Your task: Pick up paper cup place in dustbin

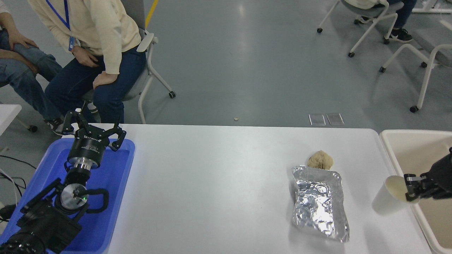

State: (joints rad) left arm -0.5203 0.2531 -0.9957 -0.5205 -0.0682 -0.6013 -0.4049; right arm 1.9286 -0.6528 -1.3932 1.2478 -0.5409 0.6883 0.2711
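White table (226,183) w/ foil tray (319,203), paper ball (320,159).

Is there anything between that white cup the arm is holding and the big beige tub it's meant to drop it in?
Nothing visible. The right gripper holds the paper cup by its rim, right at the dustbin's near wall. The foil tray and brown paper ball lie on the other side, away from the dustbin.
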